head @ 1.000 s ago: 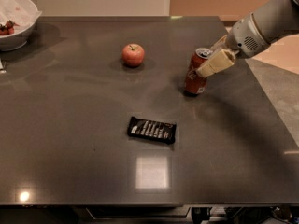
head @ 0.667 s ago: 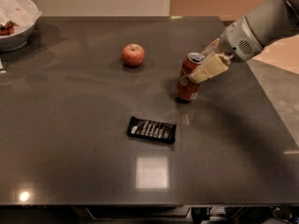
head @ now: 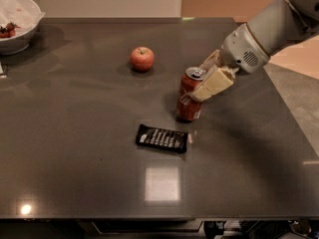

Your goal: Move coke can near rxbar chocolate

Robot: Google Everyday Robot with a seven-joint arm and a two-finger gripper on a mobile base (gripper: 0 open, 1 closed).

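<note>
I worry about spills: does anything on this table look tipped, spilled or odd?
Only the coke can, right of centre: it leans slightly, clamped near its top by the gripper. No liquid shows on the table. The rxbar chocolate lies flat nearby.

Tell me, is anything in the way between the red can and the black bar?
No. The gripper grips the coke can, just beyond the rxbar chocolate, with only table between them. The apple sits farther back, off that path.
</note>
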